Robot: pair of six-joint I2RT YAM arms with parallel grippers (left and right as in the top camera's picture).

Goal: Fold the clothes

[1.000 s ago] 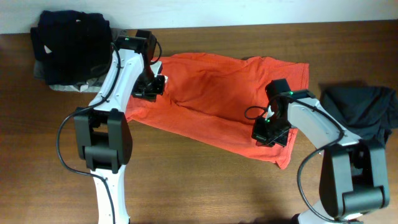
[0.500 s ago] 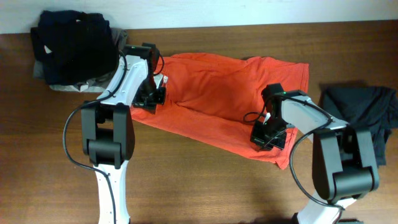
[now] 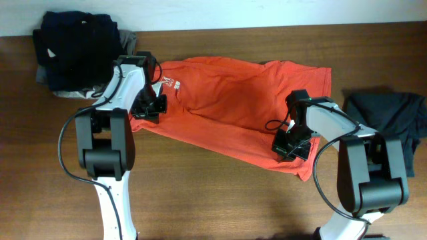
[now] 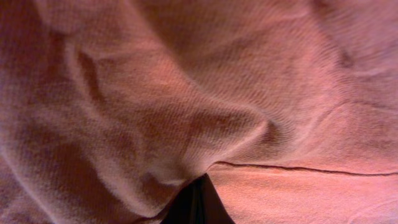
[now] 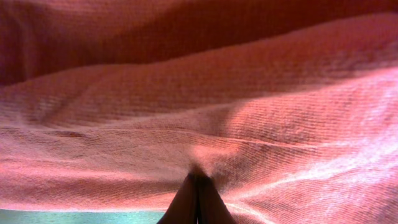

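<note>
The orange shirt (image 3: 233, 107) lies spread across the middle of the bench (image 3: 200, 200), running from about 10 o'clock down to 4 o'clock. The left fingers (image 3: 148, 107) sit at its 9 o'clock edge, just below the white label (image 3: 168, 83), and the right fingers (image 3: 291, 145) sit near its 4 o'clock corner. Both pairs look pressed together on a pinch of cloth. To fold well from here, I would lift both ends level and at one pace. The cloth between them should be kept lightly taut, so the edge carries over without dragging the layer beneath or bunching. The pinch should also take only the layer meant to turn. The overhead view gives the whole layout: the dark heap (image 3: 77, 43) at 10 o'clock and the dark garment (image 3: 383, 117) at 3 o'clock, both apart from the fingers. It does not show the grip itself. The wrist views do, with wrinkles gathering toward closed dark tips in each. On the left there is a seam just to the 3 o'clock side. How many layers are caught I cannot tell.
</note>
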